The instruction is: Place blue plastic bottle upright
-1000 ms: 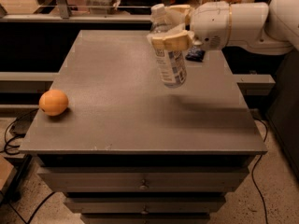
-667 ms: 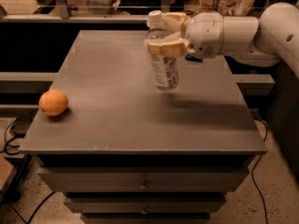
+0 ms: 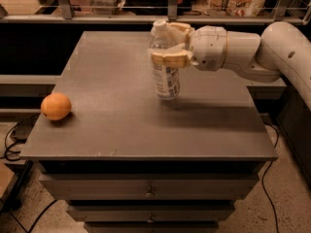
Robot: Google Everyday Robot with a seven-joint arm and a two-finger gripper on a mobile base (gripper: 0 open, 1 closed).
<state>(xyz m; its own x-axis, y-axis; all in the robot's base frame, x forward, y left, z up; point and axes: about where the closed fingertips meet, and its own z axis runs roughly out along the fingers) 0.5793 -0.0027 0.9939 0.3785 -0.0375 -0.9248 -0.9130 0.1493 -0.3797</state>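
One bottle (image 3: 165, 80) in gripper (image 3: 164, 43), one orange (image 3: 56, 106)

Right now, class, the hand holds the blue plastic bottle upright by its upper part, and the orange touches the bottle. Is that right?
No. The camera view shows the orange well apart from the blue plastic bottle, near the picture-left edge of the table. The hand does hold the bottle upright by its upper part.
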